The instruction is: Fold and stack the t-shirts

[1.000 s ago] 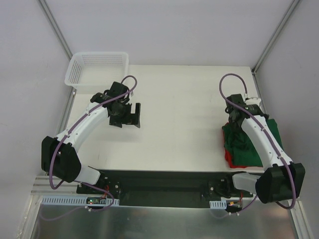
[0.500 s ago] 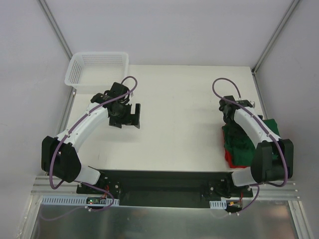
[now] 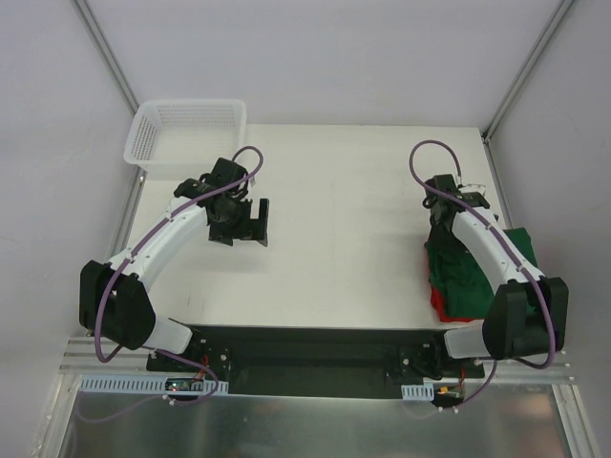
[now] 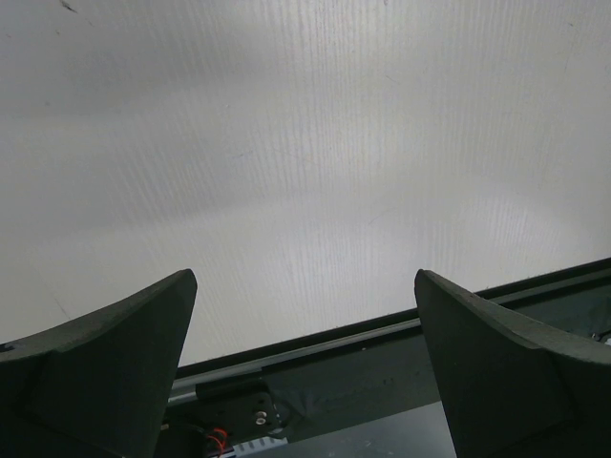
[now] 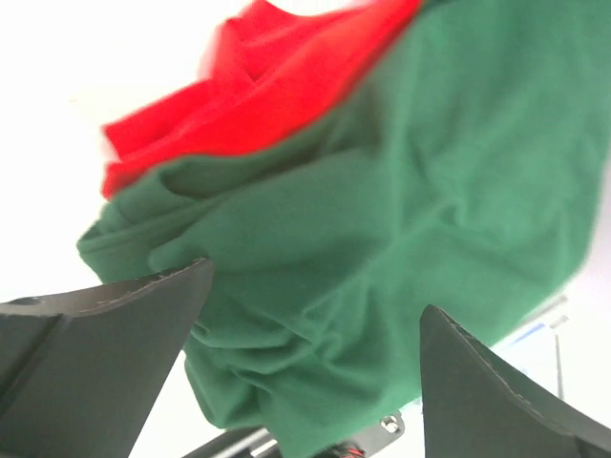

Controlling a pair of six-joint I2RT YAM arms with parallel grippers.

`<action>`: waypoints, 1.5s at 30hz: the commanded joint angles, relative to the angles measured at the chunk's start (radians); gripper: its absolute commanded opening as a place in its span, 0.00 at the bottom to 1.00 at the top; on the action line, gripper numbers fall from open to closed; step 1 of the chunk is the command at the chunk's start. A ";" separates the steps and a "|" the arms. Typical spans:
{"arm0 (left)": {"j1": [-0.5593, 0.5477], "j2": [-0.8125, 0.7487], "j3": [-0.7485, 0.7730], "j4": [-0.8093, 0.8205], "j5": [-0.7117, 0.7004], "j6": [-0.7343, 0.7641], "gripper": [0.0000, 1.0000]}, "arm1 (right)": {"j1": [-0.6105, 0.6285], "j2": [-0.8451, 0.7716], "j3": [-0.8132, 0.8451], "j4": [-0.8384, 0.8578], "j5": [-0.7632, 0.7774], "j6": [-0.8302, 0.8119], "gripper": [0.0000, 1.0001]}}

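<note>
table: white top fills mid frame of the top view; most of it bare, nothing spread flat for you to fold on it.
green t-shirt: lower right of the top view, at the table's right edge, on top of the red one. Right wrist view shows it rumpled, with loose ridges and a hanging edge, not a flat fold.
red t-shirt: under the green, only a strip peeking out at the pile's lower left. Bunched too in the wrist view.
basket: upper left of the top view, at the table's far left corner; nothing visible in it.
left gripper: centre-left of the top view, over bare table, wide open, holding nothing.
right gripper: above the pile's far end, fingers spread wide, green cloth showing between them, no grip on it.
progress: you've got two shirts piled, but neither reads as neatly folded. My call: stacked in a loose sense only, folding not shown as done. Can't tell whether more shirts lie under the pile.
</note>
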 commanded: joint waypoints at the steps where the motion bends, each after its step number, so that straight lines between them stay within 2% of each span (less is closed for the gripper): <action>1: -0.009 -0.006 -0.012 0.001 -0.017 -0.008 0.99 | -0.003 0.025 0.007 0.094 -0.087 -0.005 0.96; 11: -0.011 0.000 -0.020 0.002 -0.020 -0.009 0.99 | -0.004 0.074 0.010 0.212 -0.150 -0.039 0.96; 16: -0.011 0.002 -0.023 0.005 -0.023 -0.011 0.99 | -0.004 0.082 0.022 0.260 -0.234 -0.036 0.96; 24: -0.012 0.002 -0.028 0.008 -0.032 -0.008 0.99 | -0.003 -0.066 -0.011 0.236 -0.330 0.009 0.96; 26: -0.012 0.003 -0.026 0.007 -0.030 -0.006 0.99 | 0.012 -0.078 0.004 0.162 -0.316 0.047 0.96; 30: -0.012 0.007 -0.023 0.010 -0.029 -0.006 0.99 | 0.094 -0.077 0.045 0.036 -0.126 0.084 0.96; 37: -0.012 0.010 -0.020 0.008 -0.027 -0.005 0.99 | 0.129 -0.081 -0.019 0.001 -0.144 0.145 0.96; 42: -0.012 0.014 -0.025 0.010 -0.030 -0.002 0.99 | 0.171 -0.047 -0.007 -0.084 -0.011 0.167 0.96; 45: -0.012 0.020 -0.023 0.014 -0.026 -0.003 0.99 | 0.169 -0.043 -0.019 -0.094 -0.008 0.176 0.96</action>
